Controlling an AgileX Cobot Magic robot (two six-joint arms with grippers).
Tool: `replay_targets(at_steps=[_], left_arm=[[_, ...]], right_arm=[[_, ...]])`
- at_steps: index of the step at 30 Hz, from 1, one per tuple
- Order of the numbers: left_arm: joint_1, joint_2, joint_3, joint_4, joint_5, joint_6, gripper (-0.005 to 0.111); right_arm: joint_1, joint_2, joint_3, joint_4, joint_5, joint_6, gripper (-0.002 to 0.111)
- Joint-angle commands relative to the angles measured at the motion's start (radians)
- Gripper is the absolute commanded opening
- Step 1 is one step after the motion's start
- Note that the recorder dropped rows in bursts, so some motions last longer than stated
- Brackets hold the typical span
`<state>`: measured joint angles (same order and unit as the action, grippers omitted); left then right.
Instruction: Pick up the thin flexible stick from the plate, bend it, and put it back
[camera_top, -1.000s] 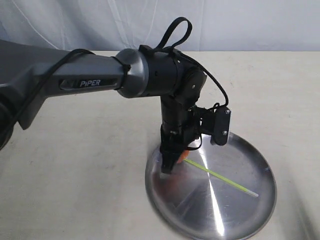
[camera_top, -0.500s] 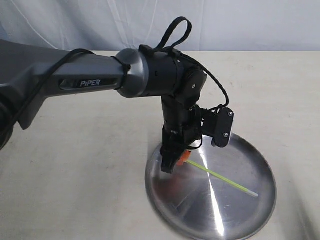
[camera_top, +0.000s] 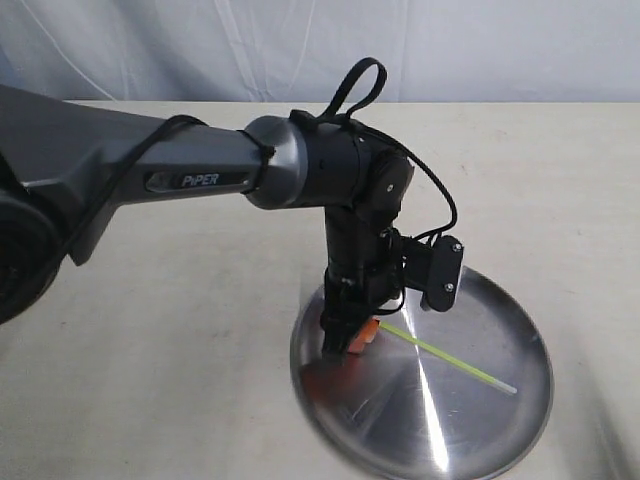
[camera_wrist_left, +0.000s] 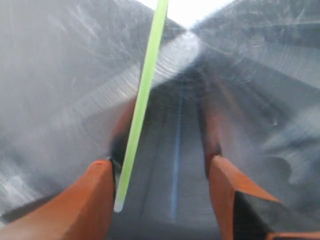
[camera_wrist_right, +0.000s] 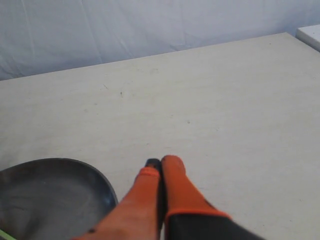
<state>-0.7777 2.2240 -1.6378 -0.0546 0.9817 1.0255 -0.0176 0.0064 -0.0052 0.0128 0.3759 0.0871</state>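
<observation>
- White cloth (camera_top: 500, 50) is hung as a backdrop behind a pale table (camera_top: 180, 400).
- A plate (camera_top: 500, 420) is set on the table, well away from the far edge by the cloth.
- A stick (camera_top: 445, 353) is laid straight on the plate, clear of the rim at both ends. One end is placed in the plate's left half and the pale tip is pointed toward the right rim.
- The left gripper (camera_top: 345, 340) is held pointing down over the plate's left half, at the stick's non-pale end.
- In the left wrist view the left gripper (camera_wrist_left: 162, 195) is seen with its jaws spread wide. The stick (camera_wrist_left: 142, 110) is seen between the two orange fingers (camera_wrist_left: 95, 200), just beside one of them and well apart from the other.
- No grip on the stick is seen. Whether the nearer finger is touched by it cannot be told.
- Scratched metal of the plate (camera_wrist_left: 60, 75) is seen behind the stick in that view.
- The right gripper (camera_wrist_right: 159, 167) is seen with its orange fingers pressed together and nothing between them.
- It is held above the bare table (camera_wrist_right: 225, 100), just beside the plate's rim (camera_wrist_right: 107, 192).
</observation>
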Motion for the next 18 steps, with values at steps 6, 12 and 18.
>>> replay_targets(at_steps=[6, 12, 18], left_arm=[[0.052, 0.028, -0.019, -0.073, 0.012, 0.001, 0.051], [0.060, 0.028, -0.019, -0.094, 0.008, 0.001, 0.017], [0.058, 0.028, -0.019, -0.100, 0.008, -0.025, 0.004]], right_arm=[[-0.004, -0.006, 0.005, -0.003, -0.014, -0.004, 0.000], [-0.004, -0.006, 0.005, -0.001, -0.017, -0.004, 0.000], [-0.004, -0.006, 0.005, -0.001, -0.017, -0.004, 0.000]])
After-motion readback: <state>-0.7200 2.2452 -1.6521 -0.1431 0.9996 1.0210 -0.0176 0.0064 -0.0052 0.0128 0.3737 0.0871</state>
